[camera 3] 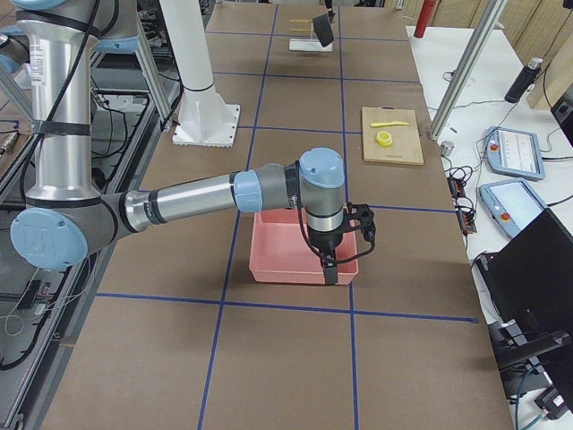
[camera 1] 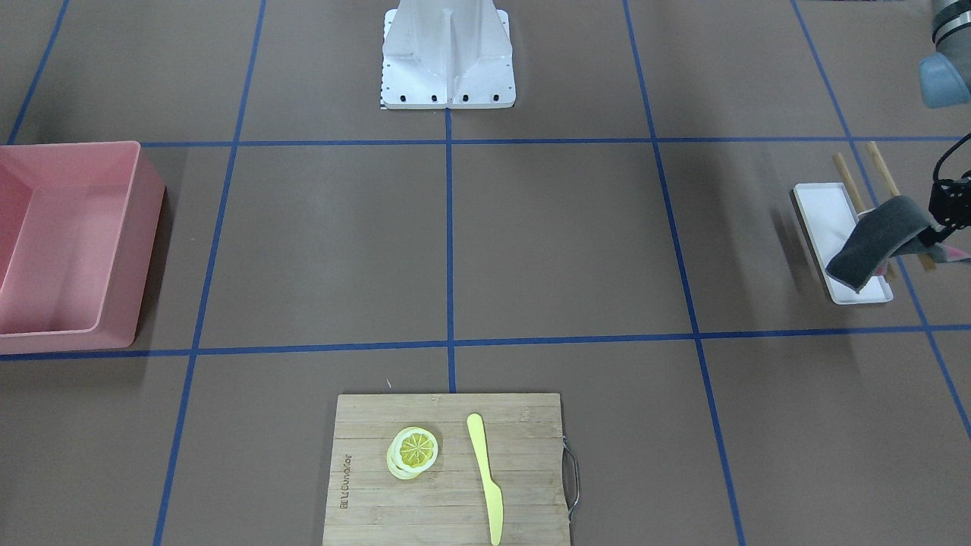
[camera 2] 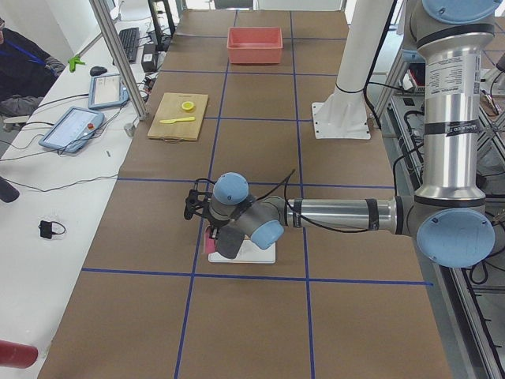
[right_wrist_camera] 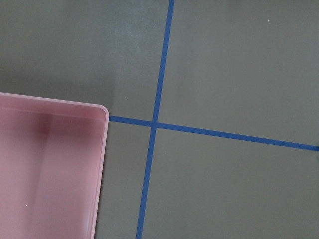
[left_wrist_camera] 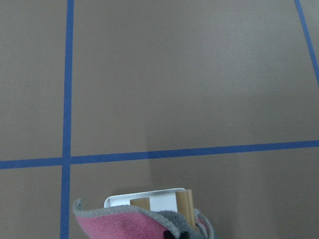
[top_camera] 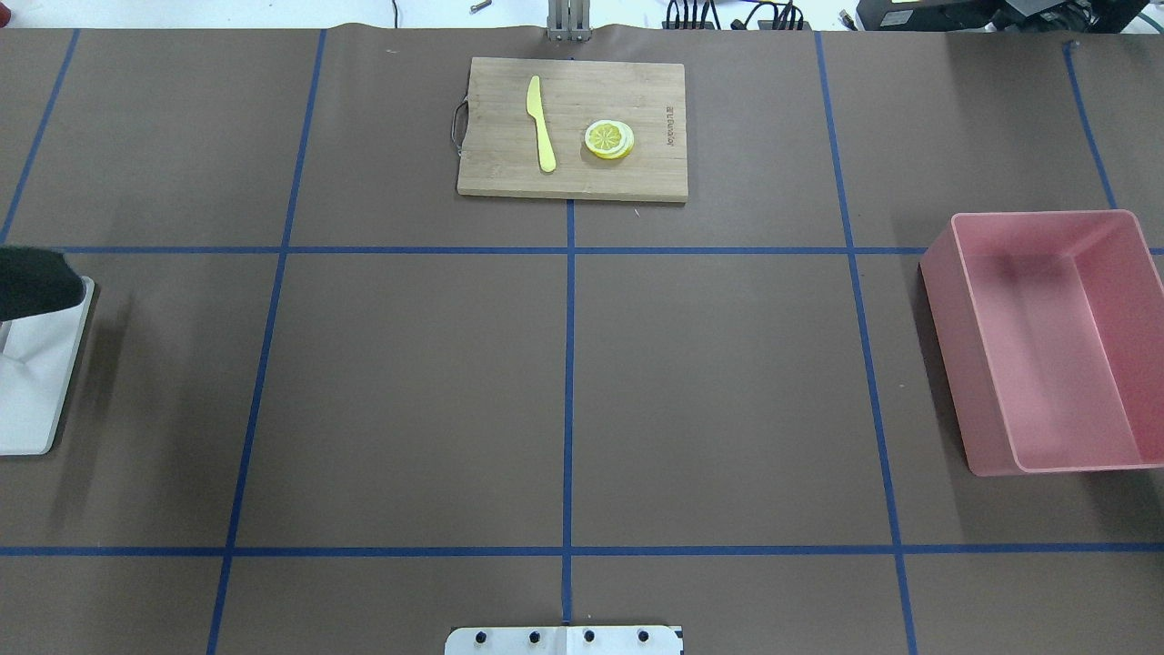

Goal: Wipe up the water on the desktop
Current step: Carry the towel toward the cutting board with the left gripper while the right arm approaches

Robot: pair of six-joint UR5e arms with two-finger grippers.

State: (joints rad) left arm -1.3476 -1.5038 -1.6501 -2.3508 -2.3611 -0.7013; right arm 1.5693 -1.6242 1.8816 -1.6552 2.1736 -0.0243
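The desktop (camera 1: 561, 243) is a wide brown surface with a grid of blue tape lines; I can make out no water on it. My left gripper (camera 1: 941, 227) is at the table's left end, shut on a grey and pink cloth (camera 1: 880, 243). The cloth hangs over a white tray (camera 1: 823, 220). It also shows at the bottom of the left wrist view (left_wrist_camera: 124, 224) and at the overhead view's left edge (top_camera: 32, 282). My right gripper (camera 3: 333, 264) hangs over the pink bin (camera 3: 286, 251); I cannot tell whether it is open or shut.
The pink bin (top_camera: 1055, 346) stands at the table's right end. A bamboo cutting board (camera 1: 379, 493) at the far side carries a lemon slice (camera 1: 415, 449) and a yellow knife (camera 1: 485, 478). Two wooden sticks (camera 1: 850, 182) lie across the white tray. The robot's white base (camera 1: 447, 57) stands at the near edge.
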